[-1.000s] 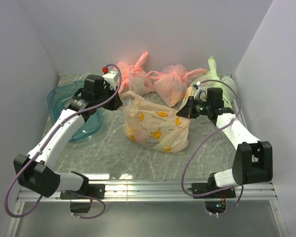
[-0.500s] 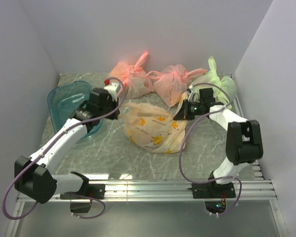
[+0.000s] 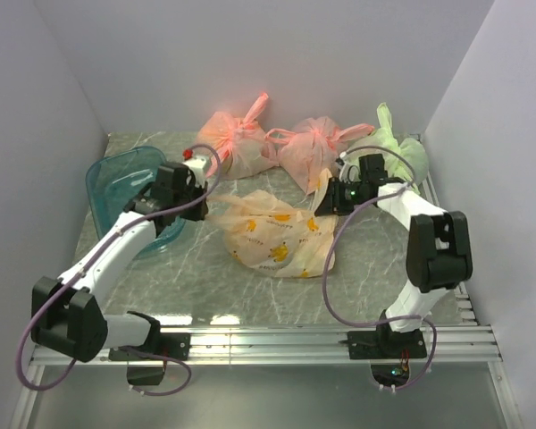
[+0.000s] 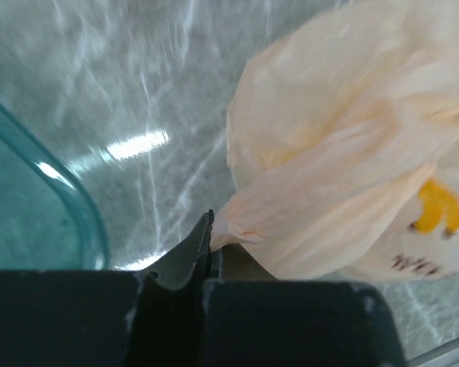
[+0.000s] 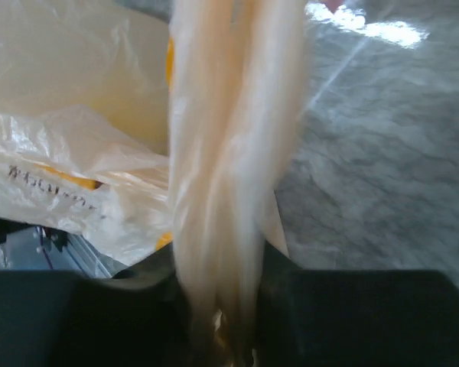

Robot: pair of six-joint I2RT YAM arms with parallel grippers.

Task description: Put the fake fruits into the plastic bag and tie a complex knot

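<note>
Thin crinkly translucent peach plastic bag [image 3: 272, 237]; handle [image 5: 229, 153] bunched ropelike.

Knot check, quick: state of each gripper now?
Left gripper: closed, pinching the pale orange banana-print plastic bag.
Right gripper: bag's handle between the jaws; grip cannot be told.

The thin peach plastic bag [image 3: 272, 237] in the middle has little yellow bananas and small dark letters printed on it. At the far side sit two pink knotted plastic bags [image 3: 237, 143]. To their right is a light green plastic bag [image 3: 395, 150]. On the left is a see-through blue-green plastic tub [image 3: 107, 183]. The worktop [image 3: 205, 290] is grey-green with white streaks, like marble. The two robot arms [image 3: 116, 255] are white and black, with purple cables [image 3: 325, 281]. The walls [image 3: 277, 54] are plain pale grey.
</note>
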